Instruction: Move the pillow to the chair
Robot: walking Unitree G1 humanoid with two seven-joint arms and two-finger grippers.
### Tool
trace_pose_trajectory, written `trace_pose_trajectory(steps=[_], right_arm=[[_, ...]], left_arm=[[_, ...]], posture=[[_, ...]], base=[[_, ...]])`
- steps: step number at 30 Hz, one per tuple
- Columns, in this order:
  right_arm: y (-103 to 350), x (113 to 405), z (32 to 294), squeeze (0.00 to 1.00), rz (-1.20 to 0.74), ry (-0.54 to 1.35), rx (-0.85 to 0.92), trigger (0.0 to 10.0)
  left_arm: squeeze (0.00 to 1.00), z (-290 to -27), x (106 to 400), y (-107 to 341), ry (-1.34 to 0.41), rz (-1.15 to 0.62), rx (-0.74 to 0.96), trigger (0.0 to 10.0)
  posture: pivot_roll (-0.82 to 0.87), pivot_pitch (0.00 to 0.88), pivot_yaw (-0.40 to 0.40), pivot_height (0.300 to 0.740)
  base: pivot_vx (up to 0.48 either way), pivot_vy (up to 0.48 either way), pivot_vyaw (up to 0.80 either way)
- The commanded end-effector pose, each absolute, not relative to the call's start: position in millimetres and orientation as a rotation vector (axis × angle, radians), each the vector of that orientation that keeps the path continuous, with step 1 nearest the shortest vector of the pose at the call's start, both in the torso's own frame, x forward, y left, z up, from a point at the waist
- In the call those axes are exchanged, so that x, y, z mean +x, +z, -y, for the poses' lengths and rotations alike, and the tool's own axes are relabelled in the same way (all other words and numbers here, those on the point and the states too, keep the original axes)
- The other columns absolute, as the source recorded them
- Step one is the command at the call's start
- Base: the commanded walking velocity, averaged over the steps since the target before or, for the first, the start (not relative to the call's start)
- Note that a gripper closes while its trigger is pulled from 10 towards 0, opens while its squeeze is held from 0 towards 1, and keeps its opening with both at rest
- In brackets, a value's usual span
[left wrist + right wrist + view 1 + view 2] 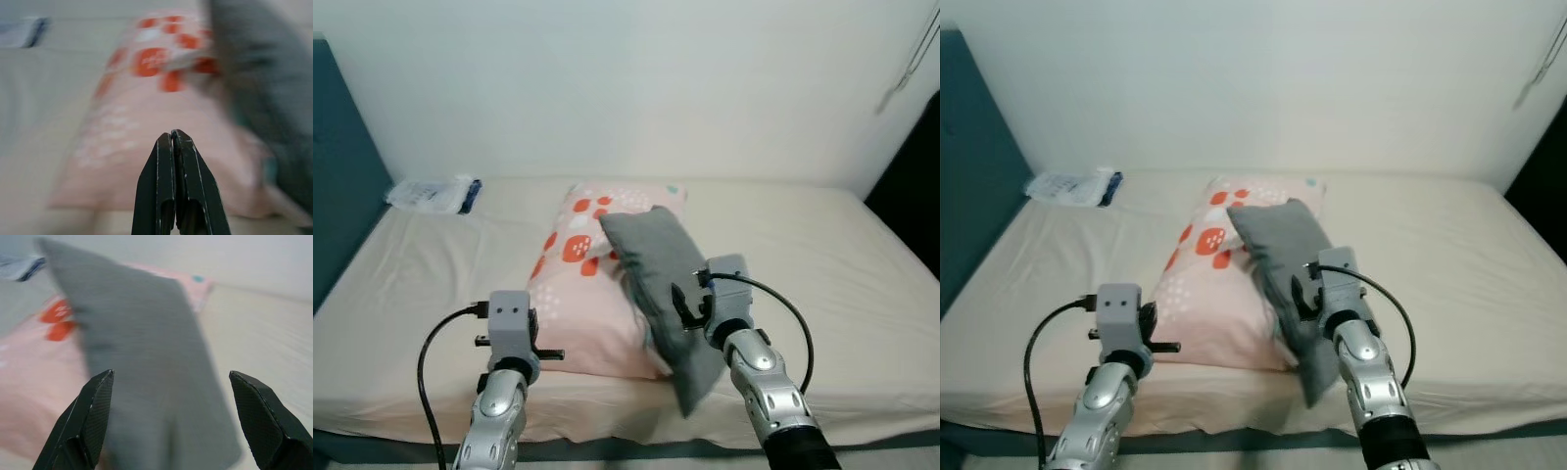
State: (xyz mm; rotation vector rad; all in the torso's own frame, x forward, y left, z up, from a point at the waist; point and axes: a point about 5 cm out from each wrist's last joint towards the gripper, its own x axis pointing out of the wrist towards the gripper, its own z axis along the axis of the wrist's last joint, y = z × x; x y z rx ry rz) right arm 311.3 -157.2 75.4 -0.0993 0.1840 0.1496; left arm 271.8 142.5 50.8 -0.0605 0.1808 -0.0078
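A grey pillow [651, 264] leans on edge against a pink pillow [573, 294] with red and white spots, in the middle of the bed. Its lower corner hangs over the bed's front edge. My right gripper [171, 374] is open, and the grey pillow [146, 362] lies close ahead between its spread fingers. In the eye views this gripper [683, 305] is against the pillow's front right side. My left gripper [172, 134] is shut on nothing. It points at the pink pillow [146, 127] from just short of its near left edge.
The bed's cream sheet [822, 255] stretches wide to the right and left of the pillows. A white and blue packet [433, 193] lies at the back left. A teal headboard [342, 176] stands on the left, a white wall behind, a dark object [913, 181] at far right.
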Motion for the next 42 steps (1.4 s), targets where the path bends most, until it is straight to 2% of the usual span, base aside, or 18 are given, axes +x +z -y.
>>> trace_pose_trajectory(steps=[1, 17, 30, 42], right_arm=[[70.7, 309.5, 156.3, 0.0, -0.204, 0.149, -0.086, 10.0], [70.5, 310.6, 154.9, 0.0, -0.205, 0.151, -0.087, 10.0], [70.7, 310.5, 153.9, 0.0, -0.204, 0.153, -0.087, 10.0], [70.8, 309.7, 155.1, 0.0, -0.206, 0.151, -0.086, 10.0]], left_arm=[[0.0, -144.4, 269.1, 46.6, -0.005, -0.209, -0.07, 10.0], [0.0, -139.3, 270.1, 46.7, -0.037, -0.218, -0.057, 10.0], [0.0, -138.9, 268.4, 46.7, -0.053, -0.216, -0.071, 10.0], [0.0, -139.1, 267.6, 47.8, -0.052, -0.206, -0.072, 10.0]], posture=[[0.05, 0.0, -0.078, 0.74], [0.05, 0.0, -0.079, 0.74], [0.05, 0.0, -0.077, 0.74], [0.05, 0.0, -0.08, 0.74]], base=[[0.0, 0.0, 0.0], [0.0, 0.0, 0.0], [0.0, 0.467, 0.0], [0.0, 0.0, 0.0]])
